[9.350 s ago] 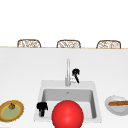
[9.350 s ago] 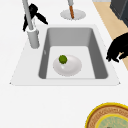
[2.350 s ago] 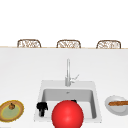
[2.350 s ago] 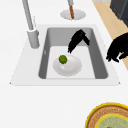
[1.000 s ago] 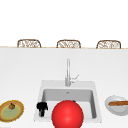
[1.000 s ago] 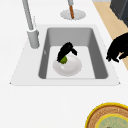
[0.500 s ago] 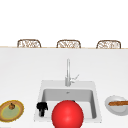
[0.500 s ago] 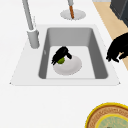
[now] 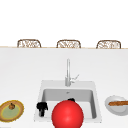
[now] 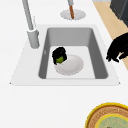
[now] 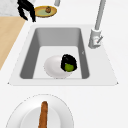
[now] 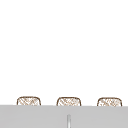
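- Counter (image 9: 22,75): white, all round the sink, running back to three woven chair backs (image 9: 68,44) far behind the sink.
- Sink (image 10: 100,62): grey basin set in a white surround, landmark for everything below.
- Red ball (image 9: 67,115): big, at the sink's front edge in the front view, hiding the middle of the basin.
- Tap (image 9: 67,72): tall, grey, at the sink's back rim, lever to its right.
- Yellow plate (image 9: 11,111): on the counter left of the sink, a small brown item on it.
- White plate (image 9: 116,106): on the counter right of the sink, a brown stick-like item (image 11: 43,115) lying on it.
- White dish (image 10: 72,65): on the sink floor, about midway between the tap side and the front side.
- Left hand (image 9: 41,108): hanging over the sink's front-left corner, fingers curled downward, holding nothing; seen in the left side view (image 10: 118,48) off the basin's front wall.
- Right hand (image 10: 59,54): inside the sink, on the dish's tap-side edge, fingers curled round the lime.
- Lime (image 10: 60,59): green, small, on the dish in the sink, enclosed by the right hand; green showing under the fingers in the right side view (image 11: 69,67).
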`<state>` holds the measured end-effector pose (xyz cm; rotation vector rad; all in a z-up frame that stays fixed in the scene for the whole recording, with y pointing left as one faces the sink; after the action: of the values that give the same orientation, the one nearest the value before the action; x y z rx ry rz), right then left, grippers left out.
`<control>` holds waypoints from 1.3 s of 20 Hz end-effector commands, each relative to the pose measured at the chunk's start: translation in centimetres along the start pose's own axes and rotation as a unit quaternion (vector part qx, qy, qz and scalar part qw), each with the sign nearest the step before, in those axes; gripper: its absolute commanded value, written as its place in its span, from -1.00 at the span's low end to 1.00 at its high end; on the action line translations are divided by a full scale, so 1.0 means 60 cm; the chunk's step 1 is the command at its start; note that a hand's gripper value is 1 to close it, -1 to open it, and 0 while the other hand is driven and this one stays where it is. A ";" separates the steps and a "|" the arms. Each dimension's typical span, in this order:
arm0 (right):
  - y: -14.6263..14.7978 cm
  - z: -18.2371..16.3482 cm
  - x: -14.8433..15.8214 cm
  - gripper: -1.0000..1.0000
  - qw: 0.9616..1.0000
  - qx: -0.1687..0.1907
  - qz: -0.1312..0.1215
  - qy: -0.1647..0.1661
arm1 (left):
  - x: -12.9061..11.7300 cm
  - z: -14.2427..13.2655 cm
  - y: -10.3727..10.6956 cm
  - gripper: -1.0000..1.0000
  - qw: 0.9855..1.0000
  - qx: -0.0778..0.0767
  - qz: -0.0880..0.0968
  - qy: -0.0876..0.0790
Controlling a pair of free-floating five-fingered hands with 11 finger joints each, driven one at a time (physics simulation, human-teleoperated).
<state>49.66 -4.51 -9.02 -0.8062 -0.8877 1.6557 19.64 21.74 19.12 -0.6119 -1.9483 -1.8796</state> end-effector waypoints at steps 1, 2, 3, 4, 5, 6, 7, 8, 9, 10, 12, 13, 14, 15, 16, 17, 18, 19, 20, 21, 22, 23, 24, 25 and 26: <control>0.002 0.001 -0.008 1.00 1.000 -0.010 -0.012 -0.002 | 0.000 0.000 0.000 0.00 1.000 0.000 0.000 0.000; -0.001 0.004 -0.013 1.00 1.000 -0.020 -0.016 -0.001 | 0.000 0.000 0.000 0.00 1.000 0.000 0.000 0.000; -0.017 0.011 -0.020 1.00 1.000 -0.021 -0.022 -0.002 | 0.000 0.000 0.000 0.00 1.000 0.000 0.000 0.000; -0.030 0.011 -0.027 1.00 0.999 -0.028 -0.027 0.003 | 0.000 0.000 0.000 0.00 1.000 0.000 0.000 0.000; -0.036 0.013 -0.030 1.00 0.999 -0.029 -0.031 0.007 | 0.000 0.000 0.000 0.00 1.000 0.000 0.000 0.000; -0.047 0.016 -0.032 1.00 0.999 -0.027 -0.040 0.010 | 0.000 0.000 0.000 0.00 1.000 0.000 0.000 0.000; -0.052 0.027 -0.035 1.00 0.998 -0.026 -0.046 0.014 | 0.000 0.000 0.000 0.00 1.000 0.000 0.000 0.000; -0.058 0.035 -0.037 1.00 0.998 -0.026 -0.048 0.016 | 0.000 0.000 0.000 0.00 1.000 0.000 0.000 0.000; -0.067 0.040 -0.042 1.00 0.998 -0.025 -0.050 0.017 | 0.000 0.000 0.000 0.00 1.000 0.000 0.000 0.000; -0.072 0.050 -0.048 1.00 0.998 -0.025 -0.050 0.012 | 0.000 0.000 0.000 0.00 1.000 0.000 0.000 0.000; -0.085 0.067 -0.058 1.00 0.999 -0.026 -0.043 0.013 | 0.000 0.000 0.000 0.00 1.000 0.000 0.000 0.000; -0.098 0.073 -0.063 1.00 0.999 -0.034 -0.038 0.015 | 0.000 0.000 0.000 0.00 1.000 0.000 0.000 0.000; -0.108 0.081 -0.067 1.00 0.999 -0.038 -0.035 0.015 | 0.000 0.000 0.000 0.00 1.000 0.000 0.000 0.000; -0.117 0.091 -0.068 1.00 0.999 -0.037 -0.038 0.011 | 0.000 0.000 0.000 0.00 1.000 0.000 0.000 0.000; -0.124 0.098 -0.070 1.00 0.999 -0.029 -0.045 0.005 | 0.000 0.000 0.000 0.00 1.000 0.000 0.000 0.000; -0.130 0.107 -0.070 1.00 0.998 -0.025 -0.049 0.004 | 0.000 0.000 0.000 0.00 1.000 0.000 0.000 0.000; -0.135 0.117 -0.071 1.00 0.998 -0.024 -0.053 0.005 | 0.000 0.000 0.000 0.00 1.000 0.000 0.000 0.000; -0.140 0.127 -0.072 1.00 0.998 -0.025 -0.058 0.006 | 0.000 0.000 0.000 0.00 1.000 0.000 0.000 0.000; -0.138 0.145 -0.070 1.00 0.998 -0.027 -0.062 0.002 | 0.000 0.000 0.000 0.00 1.000 0.000 0.000 0.000; -0.141 0.156 -0.070 1.00 0.997 -0.030 -0.064 0.000 | 0.000 0.000 0.000 0.00 1.000 0.000 0.000 0.000; -0.142 0.167 -0.067 1.00 0.997 -0.034 -0.067 -0.001 | 0.000 0.000 0.000 0.00 1.000 0.000 0.000 0.000; -0.141 0.178 -0.067 1.00 0.997 -0.038 -0.071 -0.004 | 0.000 0.000 0.000 0.00 1.000 0.000 0.000 0.000; -0.140 0.189 -0.062 1.00 0.996 -0.044 -0.073 -0.009 | 0.000 0.000 0.000 0.00 1.000 0.000 0.000 0.000; -0.141 0.201 -0.060 1.00 0.996 -0.047 -0.073 -0.010 | 0.000 0.000 0.000 0.00 1.000 0.000 0.000 0.000; -0.142 0.213 -0.059 1.00 0.996 -0.049 -0.075 -0.011 | 0.000 0.000 0.000 0.00 1.000 0.000 0.000 0.000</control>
<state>45.58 -8.65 4.13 -0.8196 -0.9823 1.6003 19.64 21.74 19.12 -0.6119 -1.9483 -1.8796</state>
